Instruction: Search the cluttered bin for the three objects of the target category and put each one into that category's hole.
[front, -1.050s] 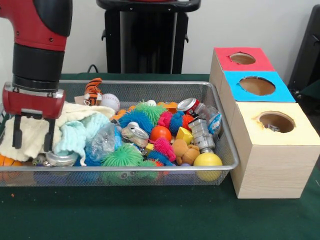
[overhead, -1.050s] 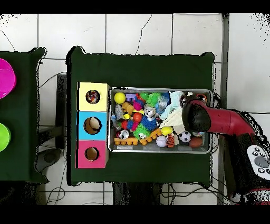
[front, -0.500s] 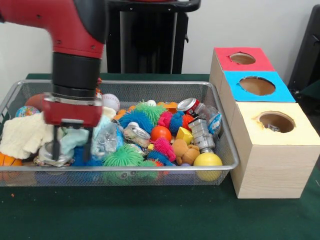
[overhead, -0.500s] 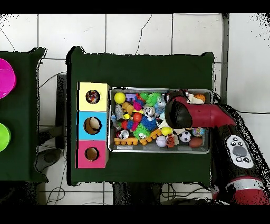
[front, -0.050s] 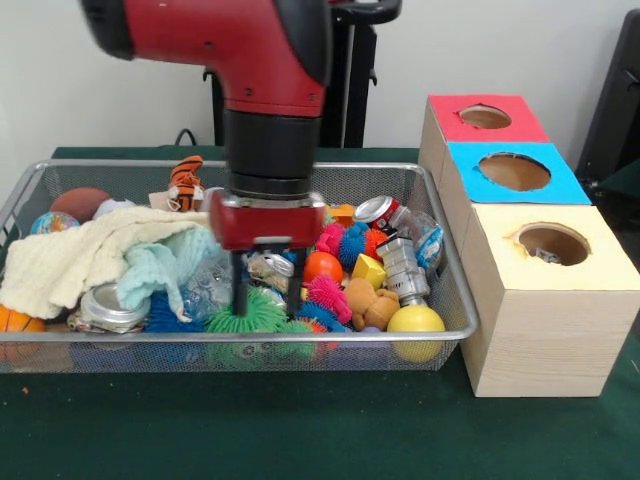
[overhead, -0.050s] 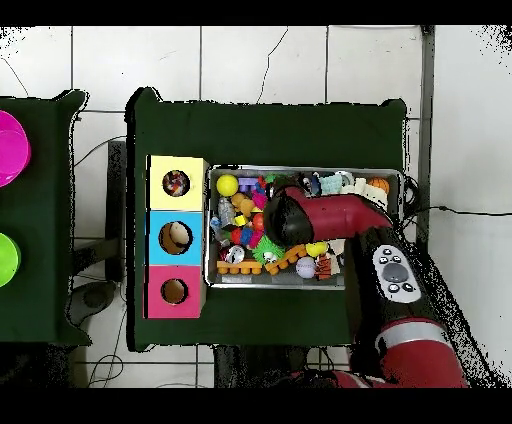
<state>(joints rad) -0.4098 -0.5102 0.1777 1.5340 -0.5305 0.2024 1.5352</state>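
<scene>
A wire basket (front, -0.050s: 100, 338) holds mixed toys and several crushed cans. My gripper (front, -0.050s: 268, 297) hangs open in the basket's middle, its fingertips just above the clutter. They straddle a dented silver can (front, -0.050s: 270, 268) just above a green spiky ball (front, -0.050s: 245, 312). Another silver can (front, -0.050s: 403, 270) and a red-topped can (front, -0.050s: 377, 210) lie to the right, and a flattened can (front, -0.050s: 108, 308) lies at the left front. In the overhead view the arm (overhead, -0.050s: 300, 215) hides the gripper. The three-hole box (front, -0.050s: 560, 290) stands to the right of the basket, with a metallic thing in its yellow hole (front, -0.050s: 552, 243).
A cream cloth (front, -0.050s: 70, 260) and a pale blue cloth (front, -0.050s: 160, 268) cover the basket's left half. A yellow ball (front, -0.050s: 415, 320) sits at the front right corner. The box also has a blue hole (front, -0.050s: 514, 171) and a red hole (front, -0.050s: 485, 116). In the overhead view the box (overhead, -0.050s: 176, 238) lies left of the basket (overhead, -0.050s: 300, 286).
The arm has swept from the basket's left end, over the cloths, to its middle. The gripper stayed open and now moves above the toys at about the same height.
</scene>
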